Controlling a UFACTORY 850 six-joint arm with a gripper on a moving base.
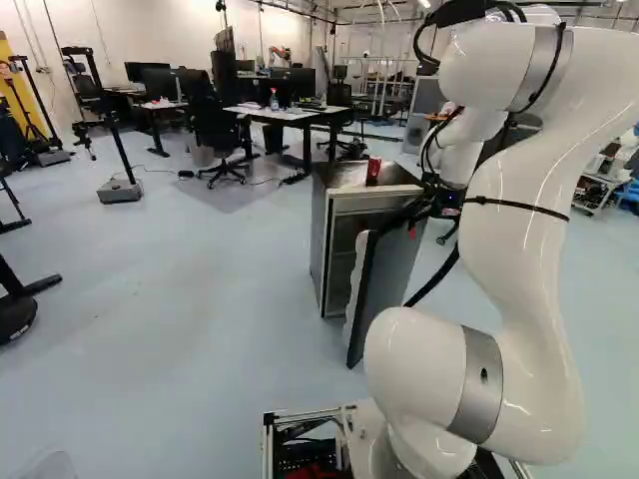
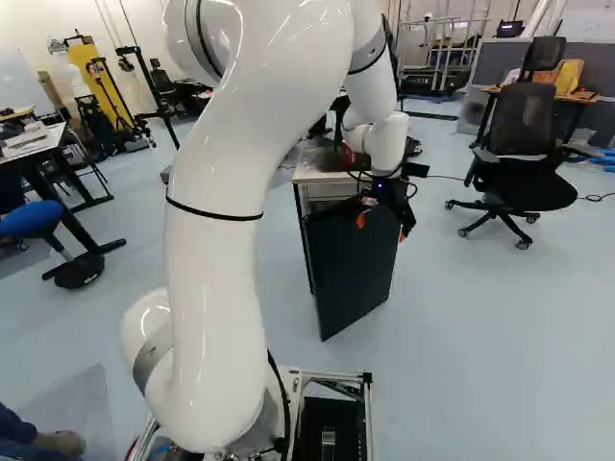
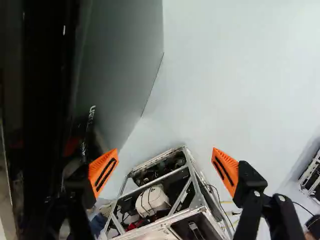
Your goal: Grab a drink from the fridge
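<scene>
In the middle of the left base view, the fridge [image 1: 321, 235] stands part open, its interior mostly hidden, so I can't tell where a drink sits inside; reaching in blind could topple something on a shelf. On the fridge's top, towards the near edge, is a red can-like thing [image 1: 373, 170], the only likely drink in sight; the wrist or its cables could knock it over if the arm swings left too low. Next, to the near side, the door [image 1: 384, 284] juts out, and the gripper [image 3: 165, 170] is up by its outer face, to the right. It's spread wide with nothing between its 2 orange pads [image 3: 103, 175], 1 of them very near the door or against it; I can't tell which. Pushing left from here would probably swing the door shut, while a spread finger could catch on its edge and wrench it. Further right, the black cable [image 1: 436, 277] loops down beside the arm and might snag on the door's corner. If the base [image 3: 187, 160] rolls ahead before the door is clear, it could bump the door's near edge and close off the way in.
</scene>
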